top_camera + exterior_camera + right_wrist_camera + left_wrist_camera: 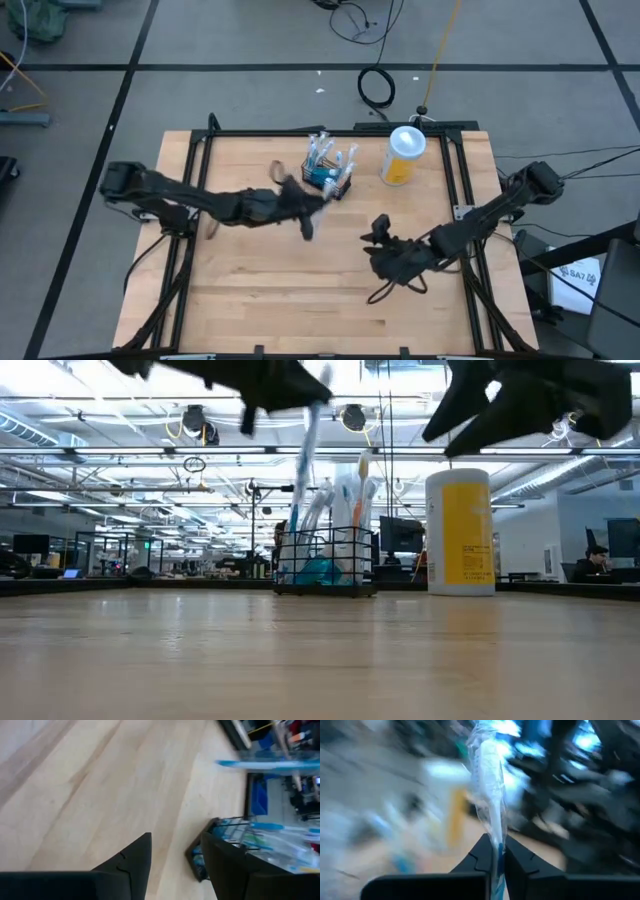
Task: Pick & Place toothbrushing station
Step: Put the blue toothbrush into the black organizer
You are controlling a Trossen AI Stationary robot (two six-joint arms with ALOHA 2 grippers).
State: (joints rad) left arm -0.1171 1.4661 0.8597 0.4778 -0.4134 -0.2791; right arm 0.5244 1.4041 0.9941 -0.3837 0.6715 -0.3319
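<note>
Toothbrushing station (331, 180) sits near the desk's (260, 290) far edge, yellow cup (402, 156) beside it, bare wood in front. Left pincer (497, 857) clamps a wrapped toothbrush (490, 780), seemingly just beside the station. Right pincer (175, 855) hangs parted, empty, mid-desk.

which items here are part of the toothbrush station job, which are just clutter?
In play: wire-mesh caddy with wrapped brushes; wrapped toothbrush clamped in the left tool; right tool, open, waiting nearby.
Clutter: yellow cup beside the caddy; floor cables.

Yellow cup (402, 156) w/ white lid upright at table (250, 290) far edge; black cable coil (377, 87) on floor.
</note>
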